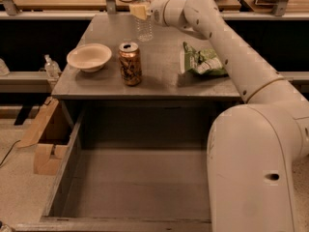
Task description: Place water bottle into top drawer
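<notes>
The water bottle (144,27), clear and ribbed, stands upright at the far middle of the grey table (159,83). My gripper (140,11) reaches in from the right at the end of the white arm, and its pale yellow fingers (138,10) are closed around the bottle's upper part. The bottle's base is at or just above the table top. The top drawer (140,187) is pulled open below the table's front edge, wide and grey with a bare bottom.
A gold can (130,63) and a beige bowl (89,57) stand on the table's left front. A green snack bag (203,62) lies on the right. A small pump bottle (50,66) sits on the shelf at left. An open cardboard box lies beside the drawer.
</notes>
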{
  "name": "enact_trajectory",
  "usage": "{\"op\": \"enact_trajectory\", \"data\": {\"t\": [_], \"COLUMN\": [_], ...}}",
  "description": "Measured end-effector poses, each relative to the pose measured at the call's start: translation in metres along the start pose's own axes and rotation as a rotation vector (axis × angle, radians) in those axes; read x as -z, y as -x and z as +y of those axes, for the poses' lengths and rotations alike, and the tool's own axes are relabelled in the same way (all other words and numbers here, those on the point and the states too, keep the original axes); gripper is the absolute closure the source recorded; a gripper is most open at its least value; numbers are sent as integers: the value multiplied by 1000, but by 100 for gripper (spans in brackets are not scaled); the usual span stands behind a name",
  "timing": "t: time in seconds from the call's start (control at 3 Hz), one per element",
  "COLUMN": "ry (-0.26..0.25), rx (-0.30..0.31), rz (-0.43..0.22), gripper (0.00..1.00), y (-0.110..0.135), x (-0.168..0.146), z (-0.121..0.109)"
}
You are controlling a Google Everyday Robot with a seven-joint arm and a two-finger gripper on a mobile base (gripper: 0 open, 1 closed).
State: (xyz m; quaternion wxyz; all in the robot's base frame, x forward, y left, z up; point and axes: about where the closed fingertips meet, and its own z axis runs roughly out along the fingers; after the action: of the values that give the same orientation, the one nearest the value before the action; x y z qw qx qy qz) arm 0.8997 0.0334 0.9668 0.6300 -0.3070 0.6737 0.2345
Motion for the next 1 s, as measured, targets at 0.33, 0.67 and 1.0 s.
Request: {"op": "enact_trajectory", "data": {"t": [0.33,0.67,1.0], "ry": [69,146,151], "rx": [7,-7,3], "rz": [-45,-68,-72], "gripper": [100,100,100], "y": [47,75,91], "x": [46,118,169], "z": [32,89,122]}}
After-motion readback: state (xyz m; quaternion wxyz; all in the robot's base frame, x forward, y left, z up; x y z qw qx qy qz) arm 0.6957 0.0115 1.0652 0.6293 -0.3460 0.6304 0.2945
